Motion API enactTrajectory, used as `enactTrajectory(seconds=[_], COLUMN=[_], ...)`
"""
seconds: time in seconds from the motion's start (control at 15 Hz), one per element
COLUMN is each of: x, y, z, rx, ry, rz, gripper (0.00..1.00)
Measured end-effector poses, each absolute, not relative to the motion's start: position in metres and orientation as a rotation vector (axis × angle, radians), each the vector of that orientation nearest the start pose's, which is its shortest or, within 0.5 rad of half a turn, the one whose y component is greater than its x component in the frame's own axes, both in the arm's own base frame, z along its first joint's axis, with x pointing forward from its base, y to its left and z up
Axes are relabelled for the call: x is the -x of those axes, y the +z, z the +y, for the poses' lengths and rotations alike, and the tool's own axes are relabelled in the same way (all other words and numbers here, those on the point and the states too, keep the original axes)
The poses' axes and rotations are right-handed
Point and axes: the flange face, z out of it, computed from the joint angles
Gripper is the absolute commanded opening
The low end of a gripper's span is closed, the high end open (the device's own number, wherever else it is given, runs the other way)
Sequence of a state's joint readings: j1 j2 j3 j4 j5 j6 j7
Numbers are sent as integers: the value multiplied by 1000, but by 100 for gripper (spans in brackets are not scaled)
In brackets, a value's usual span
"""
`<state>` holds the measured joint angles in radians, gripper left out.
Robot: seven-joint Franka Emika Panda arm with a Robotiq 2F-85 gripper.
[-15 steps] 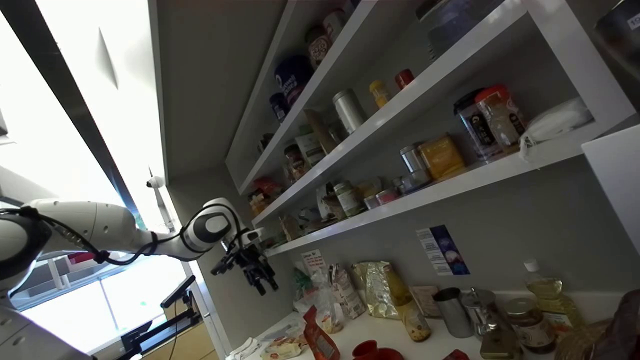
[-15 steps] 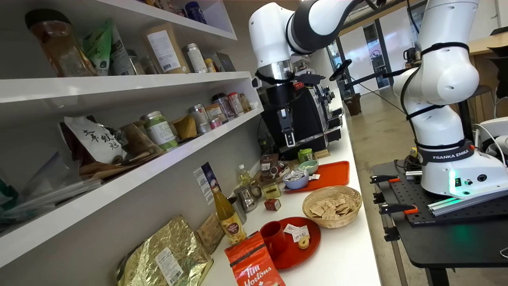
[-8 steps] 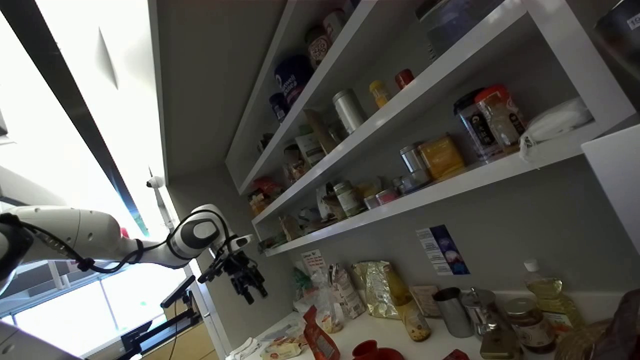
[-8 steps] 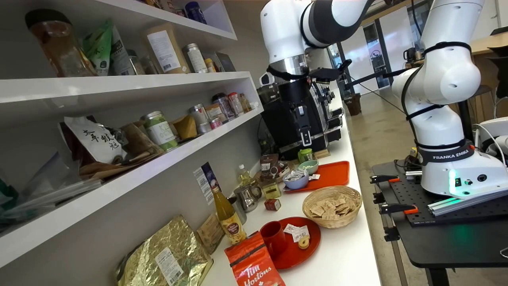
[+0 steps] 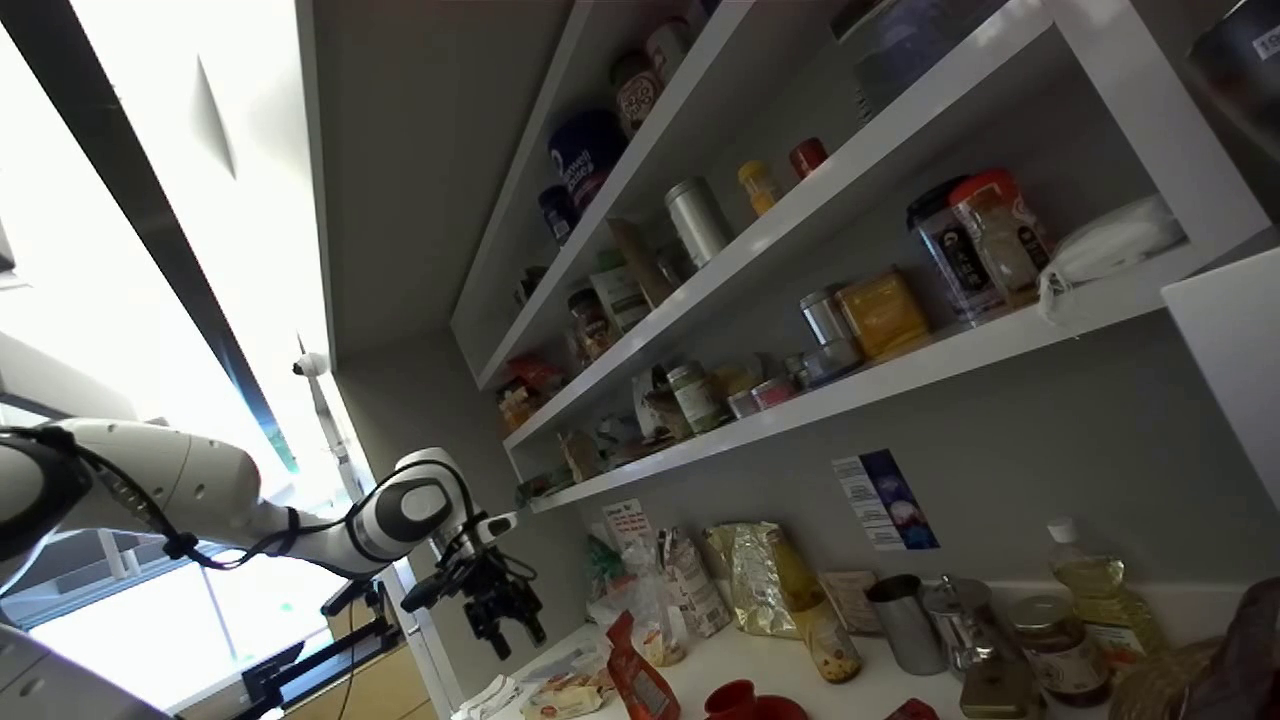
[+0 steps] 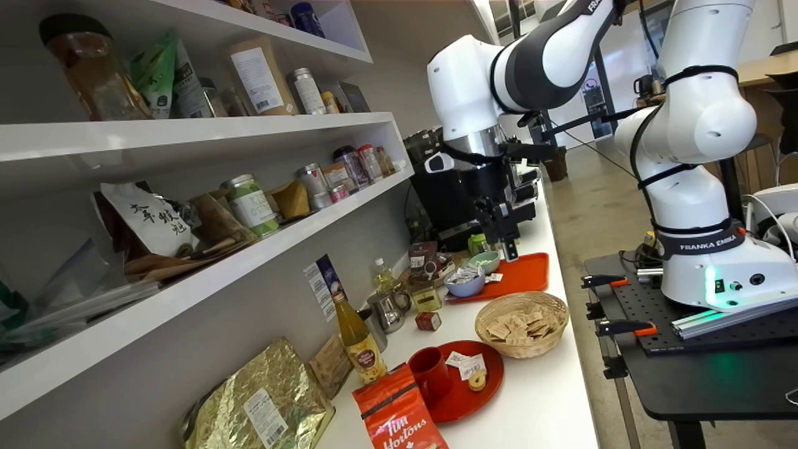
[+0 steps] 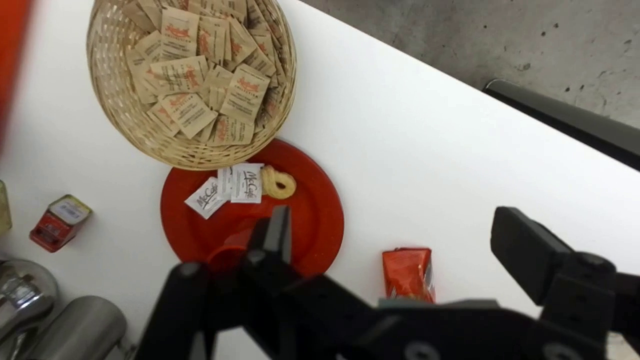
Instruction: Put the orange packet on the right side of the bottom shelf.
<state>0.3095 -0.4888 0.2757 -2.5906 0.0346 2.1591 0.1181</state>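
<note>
The orange packet is a shiny red-orange bag standing on the white counter, seen in both exterior views [image 5: 640, 672] [image 6: 402, 411]. In the wrist view the orange packet [image 7: 407, 270] shows from above, its lower part hidden by the gripper's body. My gripper [image 7: 392, 225] is open and empty, with the packet between its spread fingers in the picture but well below them. In both exterior views the gripper [image 5: 521, 643] [image 6: 505, 249] hangs over the counter, apart from the packet. The bottom shelf is the long white board on the wall in both exterior views [image 5: 840, 397] [image 6: 249, 259].
A red plate [image 7: 325, 220] with a red cup [image 6: 430, 374] stands beside the packet. A wicker basket [image 6: 486, 327] of sachets, a bottle [image 6: 358, 343] and a gold bag [image 6: 268, 386] are near. Jars, bags and a yellow carton [image 5: 883, 315] stand along the bottom shelf.
My gripper has come down toward the counter and turned slightly. It has shifted rightward in an exterior view. The orange packet and the shelf items have not moved.
</note>
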Motion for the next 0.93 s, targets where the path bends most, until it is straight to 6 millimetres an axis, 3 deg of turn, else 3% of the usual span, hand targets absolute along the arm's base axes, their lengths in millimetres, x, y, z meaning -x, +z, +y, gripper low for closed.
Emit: enactTrajectory(seconds=[0.53,0.73,0.93], x=[-313,-315,-318], y=[342,320,315], z=[238,246,256], rx=[2997,2951,2887], ry=[72,-99,-352], rz=[-938,-952,-931], gripper=[100,100,100])
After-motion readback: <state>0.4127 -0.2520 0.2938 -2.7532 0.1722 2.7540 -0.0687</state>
